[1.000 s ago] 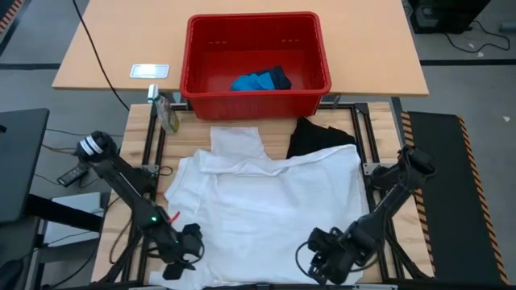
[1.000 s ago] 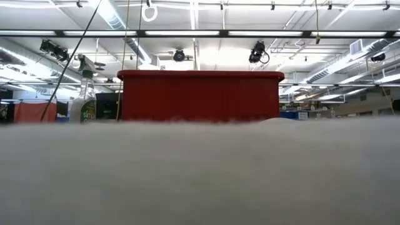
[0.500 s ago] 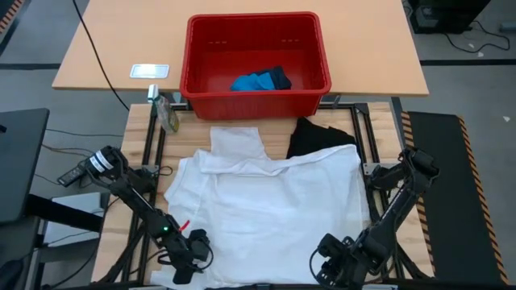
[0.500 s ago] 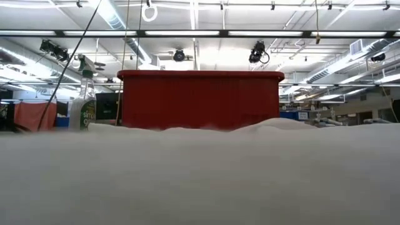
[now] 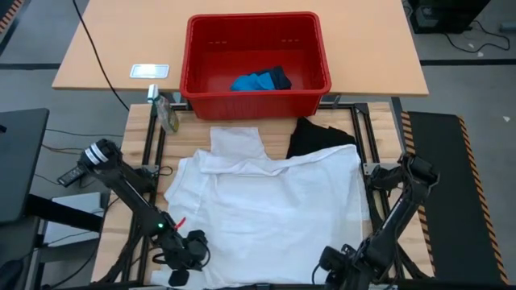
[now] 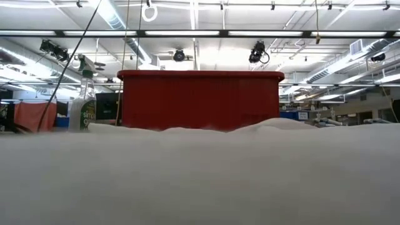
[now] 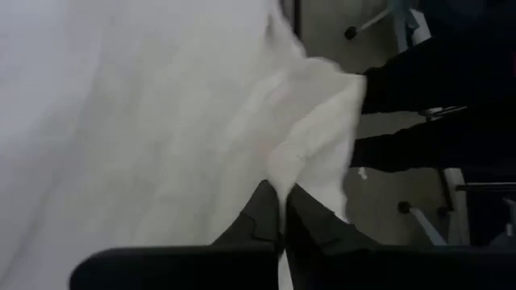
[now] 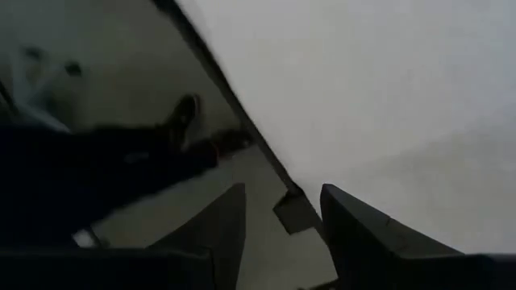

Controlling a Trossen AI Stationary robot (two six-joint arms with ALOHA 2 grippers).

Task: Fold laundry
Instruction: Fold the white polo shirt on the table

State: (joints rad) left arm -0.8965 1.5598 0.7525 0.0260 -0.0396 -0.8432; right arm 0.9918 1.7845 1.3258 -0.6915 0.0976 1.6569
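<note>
Two near corners of the white garment (image 5: 270,213), spread flat over the table (image 5: 137,133) with a black shirt (image 5: 318,135) peeking out from under its far right edge and a small blue piece (image 5: 254,81) lying in the red basket (image 5: 256,60), want lifting together for a clean fold. The left gripper (image 7: 282,211) is pinched tight on the near-left corner of the white cloth, so it should wait. The right gripper (image 8: 282,213) sits at the near-right edge with its fingers apart and nothing between them; I judge it must slide onto the hem and close first.
</note>
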